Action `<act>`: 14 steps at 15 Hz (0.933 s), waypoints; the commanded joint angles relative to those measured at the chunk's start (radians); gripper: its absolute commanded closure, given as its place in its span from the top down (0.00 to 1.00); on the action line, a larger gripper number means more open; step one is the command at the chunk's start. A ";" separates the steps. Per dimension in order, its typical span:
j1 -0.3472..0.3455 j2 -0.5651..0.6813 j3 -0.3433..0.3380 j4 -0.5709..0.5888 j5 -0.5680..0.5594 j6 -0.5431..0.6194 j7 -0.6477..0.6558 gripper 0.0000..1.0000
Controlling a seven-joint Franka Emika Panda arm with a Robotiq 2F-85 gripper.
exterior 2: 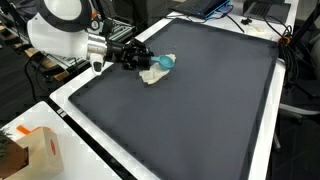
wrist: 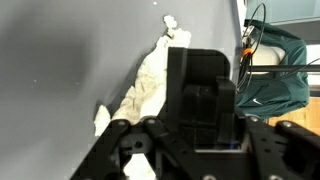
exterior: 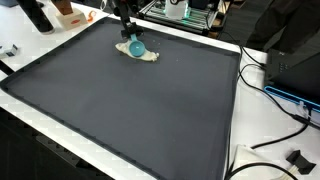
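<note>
Arm (exterior 2: 60, 28): single, white-cased, its bulky last joints set behind and slightly above the hand. Wrist (exterior 2: 98, 52): pale flange, turned roughly level. Hand (exterior 2: 137, 55): black, two-fingered, stretched forward and held low; from the opposite side it shows pointing down (exterior: 127, 27). Housing (wrist: 205, 100): dark block filling mid-frame in the wrist view. Finger spacing: not legible.

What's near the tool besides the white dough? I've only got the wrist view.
Observer: A teal scoop sits on the white dough. It doesn't show in the wrist view.
Operator: Is the tool touching it?
Observer: The tool is holding the scoop by its handle.
Operator: Where on the mat?
Observer: Close to the edge of the dark mat, on the arm's side.
</note>
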 commanded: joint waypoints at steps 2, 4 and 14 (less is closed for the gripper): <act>-0.015 -0.007 -0.013 -0.004 -0.021 -0.040 0.024 0.27; -0.020 -0.031 -0.018 -0.013 -0.028 -0.069 0.020 0.27; 0.005 -0.309 -0.011 -0.091 -0.084 0.038 0.187 0.27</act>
